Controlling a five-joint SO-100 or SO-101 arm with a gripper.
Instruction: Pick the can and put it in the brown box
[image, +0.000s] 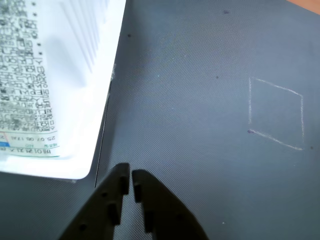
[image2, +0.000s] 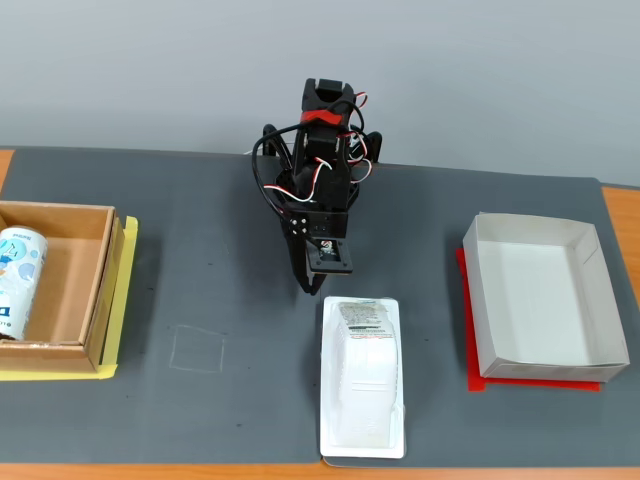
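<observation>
My gripper (image: 131, 176) is closed on nothing, its tips nearly touching just above the dark mat (image: 200, 100), with the white tray package (image: 50, 85) close on the left of the wrist view and its rounded corner just beside my fingers. To the right of that view the mat lies bare except for a faint chalk square (image: 276, 113). In the fixed view the can (image2: 17, 281) lies inside the brown box (image2: 98, 290) at the mat's left edge, well apart from me, and the white paper box (image2: 540, 300) sits at the right edge.
</observation>
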